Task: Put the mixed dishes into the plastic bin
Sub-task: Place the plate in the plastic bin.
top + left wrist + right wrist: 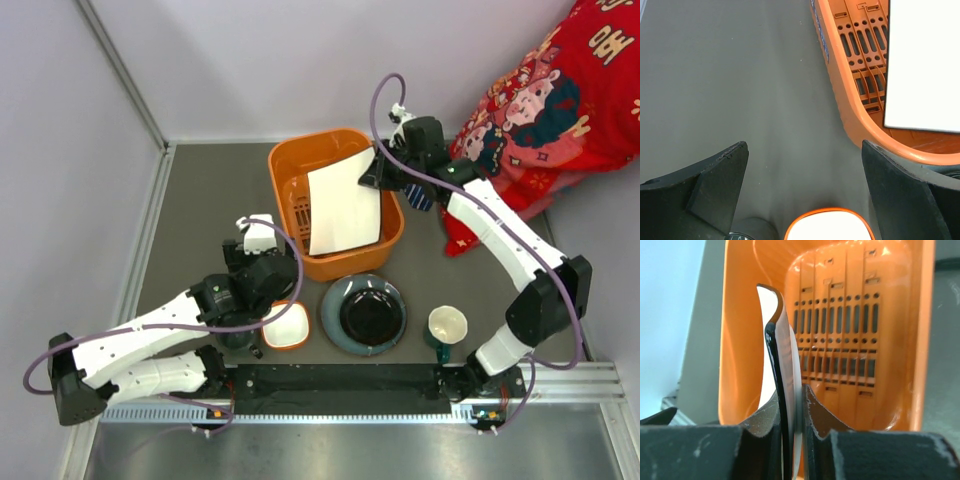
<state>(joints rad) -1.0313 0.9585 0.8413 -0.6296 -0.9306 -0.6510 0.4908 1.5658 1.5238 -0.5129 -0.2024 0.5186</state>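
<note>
Grey tabletop (200, 200). Right hand (792, 400) pinches white square plate (345, 205) over orange bin (345, 265); next, probably: lower, release. Left hand (804, 147) wide, empty.

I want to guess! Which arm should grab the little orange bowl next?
Probably left: the left gripper is open right by the orange bowl; the right gripper is pinching the white plate over the bin.
</note>
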